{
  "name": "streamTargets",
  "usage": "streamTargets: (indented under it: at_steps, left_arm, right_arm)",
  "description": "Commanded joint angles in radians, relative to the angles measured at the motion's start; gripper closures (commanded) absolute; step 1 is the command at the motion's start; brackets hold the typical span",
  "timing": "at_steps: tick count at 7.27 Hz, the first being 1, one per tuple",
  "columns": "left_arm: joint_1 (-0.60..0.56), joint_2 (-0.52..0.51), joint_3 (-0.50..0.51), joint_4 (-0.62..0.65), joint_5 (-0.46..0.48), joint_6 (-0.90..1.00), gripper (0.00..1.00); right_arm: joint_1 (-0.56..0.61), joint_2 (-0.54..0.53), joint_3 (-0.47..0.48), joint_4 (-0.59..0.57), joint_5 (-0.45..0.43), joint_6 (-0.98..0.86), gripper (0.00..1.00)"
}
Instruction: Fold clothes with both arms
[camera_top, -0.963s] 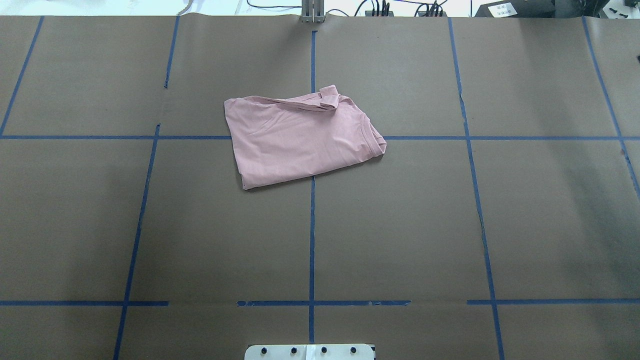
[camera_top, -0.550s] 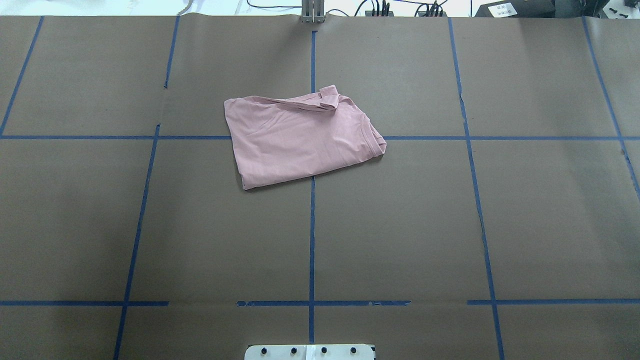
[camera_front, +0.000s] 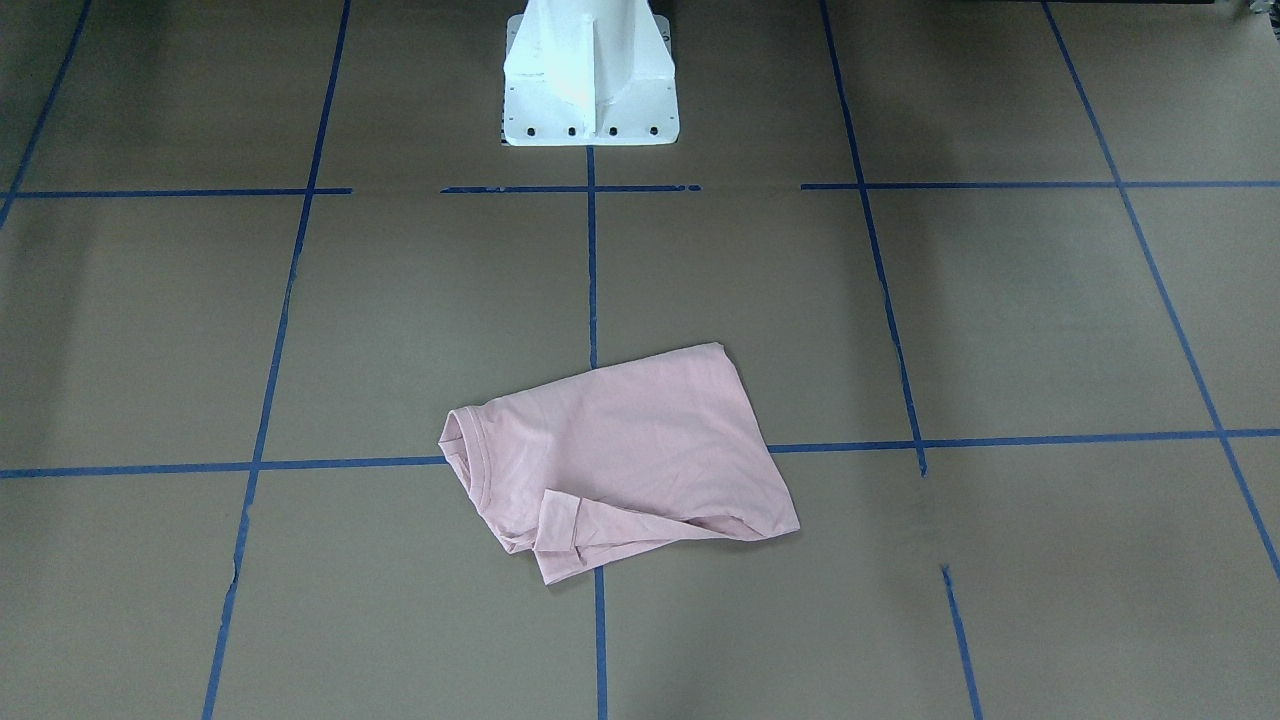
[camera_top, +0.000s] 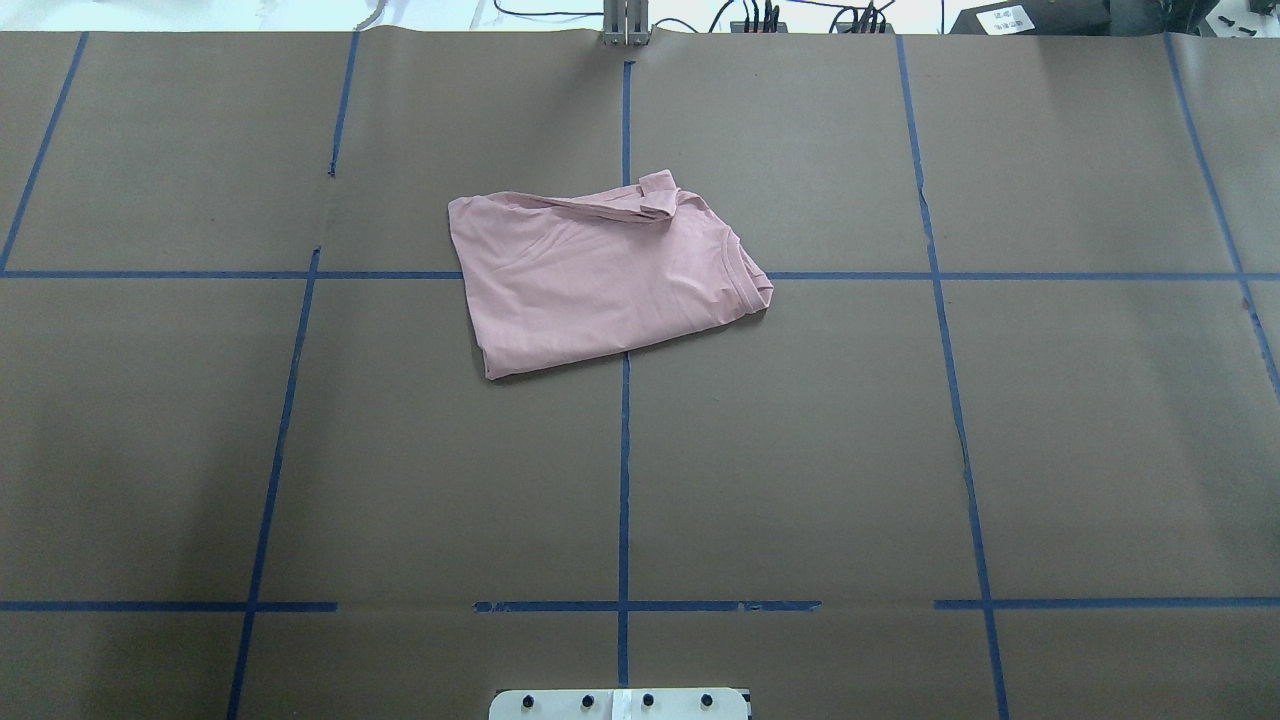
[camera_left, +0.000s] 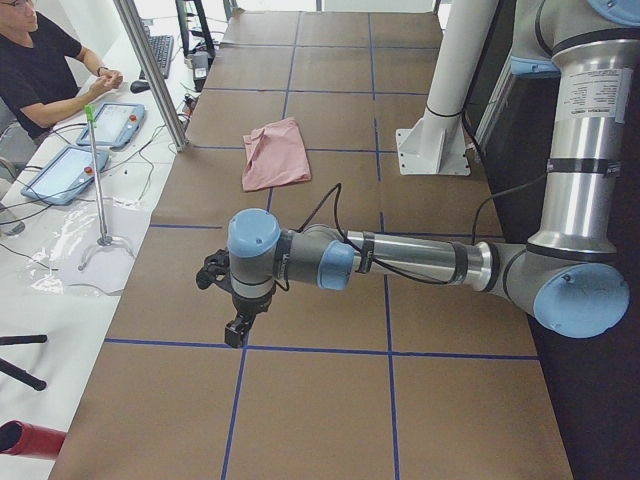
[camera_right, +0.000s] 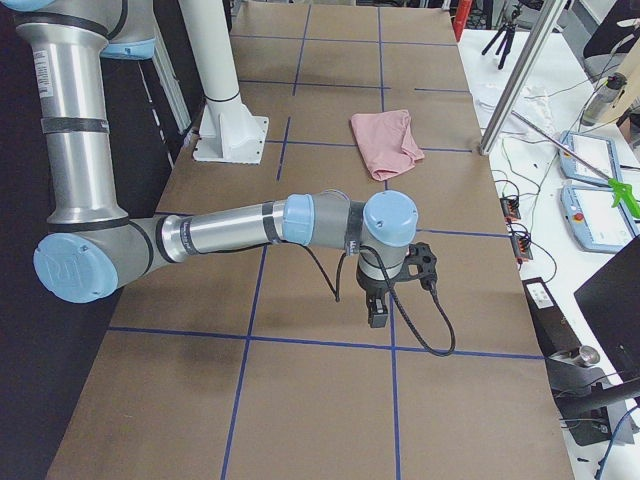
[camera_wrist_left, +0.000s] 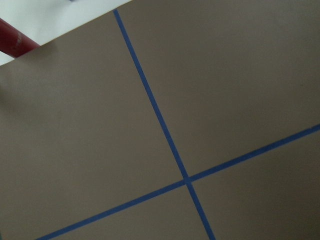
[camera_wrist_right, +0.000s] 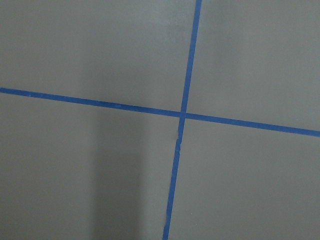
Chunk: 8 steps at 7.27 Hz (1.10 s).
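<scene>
The pale pink T-shirt (camera_top: 600, 280) lies folded into a compact rectangle near the table's middle, collar to the right and a sleeve folded over its far edge. It also shows in the front view (camera_front: 620, 460), the left side view (camera_left: 275, 153) and the right side view (camera_right: 385, 142). No print shows. My left gripper (camera_left: 236, 331) hangs over the table's left end, far from the shirt. My right gripper (camera_right: 378, 316) hangs over the table's right end, also far from it. Both show only in side views, so I cannot tell whether they are open or shut. Nothing shows in either.
Brown paper with blue tape grid lines (camera_top: 624, 480) covers the table. The white pedestal (camera_front: 588, 75) stands at the robot's side. An operator (camera_left: 45, 60) sits beyond the far edge with tablets (camera_left: 115, 122). A metal post (camera_right: 520, 75) and cables stand along that edge.
</scene>
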Motion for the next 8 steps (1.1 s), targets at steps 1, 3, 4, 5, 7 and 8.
streamTargets:
  at_steps: [1, 3, 4, 5, 7, 8]
  left_arm:
    - [0.003, 0.033, -0.01, -0.003, 0.002, -0.031, 0.0]
    - [0.047, 0.034, -0.041, 0.021, -0.003, -0.168, 0.0]
    - [0.07, 0.036, -0.03, 0.017, -0.003, -0.218, 0.0]
    - [0.071, 0.046, -0.029, 0.018, -0.005, -0.222, 0.0]
    - [0.071, 0.049, -0.029, 0.031, -0.003, -0.222, 0.0]
    - [0.071, 0.049, -0.029, 0.031, -0.003, -0.22, 0.0]
  right_arm:
    - [-0.012, -0.041, -0.016, 0.036, 0.002, 0.0, 0.0]
    - [-0.02, -0.055, -0.065, 0.039, 0.002, -0.004, 0.0]
    - [-0.021, -0.055, -0.076, 0.061, 0.005, -0.001, 0.0]
    - [-0.021, -0.056, -0.077, 0.067, 0.003, -0.001, 0.0]
    - [-0.023, -0.056, -0.079, 0.068, -0.001, -0.001, 0.0]
    - [-0.035, -0.056, -0.077, 0.068, -0.002, 0.028, 0.0]
